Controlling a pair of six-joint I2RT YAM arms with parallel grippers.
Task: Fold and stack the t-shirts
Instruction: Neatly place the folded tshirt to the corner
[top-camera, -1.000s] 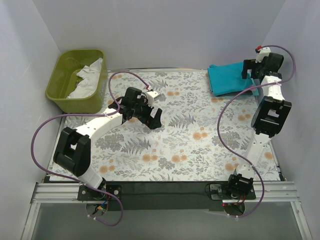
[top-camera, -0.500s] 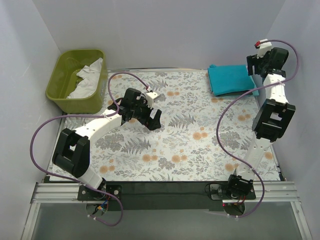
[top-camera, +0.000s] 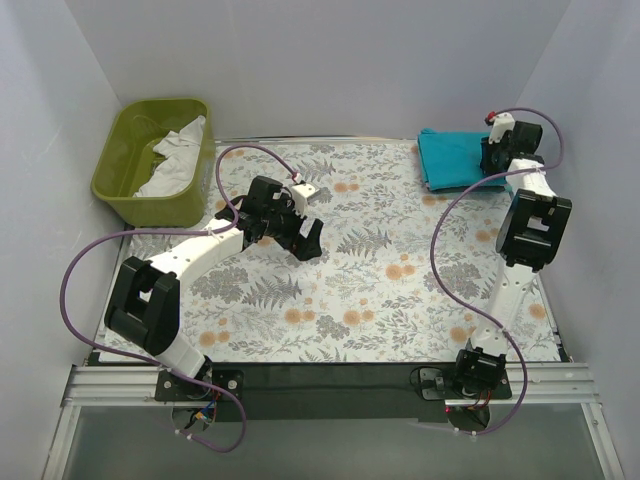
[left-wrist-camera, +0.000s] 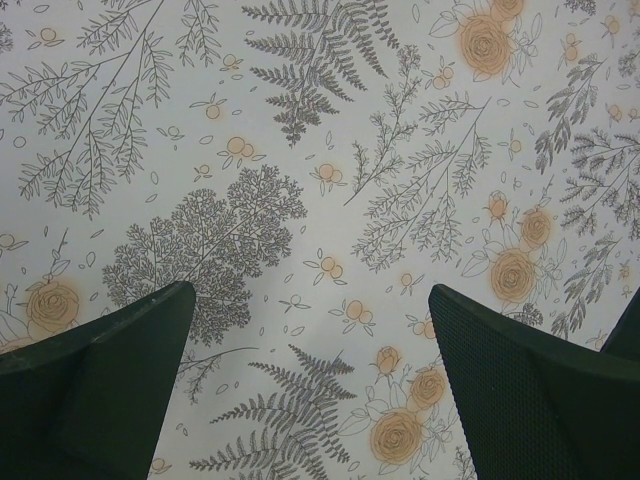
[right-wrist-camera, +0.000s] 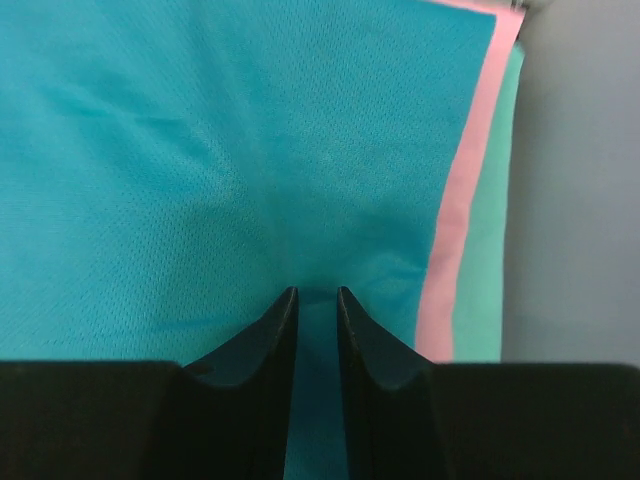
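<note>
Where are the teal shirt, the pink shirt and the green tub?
teal shirt (top-camera: 455, 160), top view, middle of folded top.
pink shirt (right-wrist-camera: 458, 200), right wrist view, its showing edge.
green tub (top-camera: 150, 210), top view, near wall.

**A:** Where does the top camera sit?

**B:** High, behind the bases (top-camera: 478, 372) at 6 o'clock. It looks down and forward, far enough back to take in the whole cloth (top-camera: 380, 300) and both arms.

**A:** And the left wrist one?

**B:** It faces down at a slant, close over the cloth, with the left fingers (left-wrist-camera: 90, 390) at 7 and 5 o'clock of its frame. It shares with the top view a patch of print just left of centre.

**A:** The right wrist?

**B:** Almost on the teal shirt (right-wrist-camera: 200, 150), with the right fingers (right-wrist-camera: 268, 345) at 6 o'clock. The top view shows that shirt at 1 o'clock.
</note>
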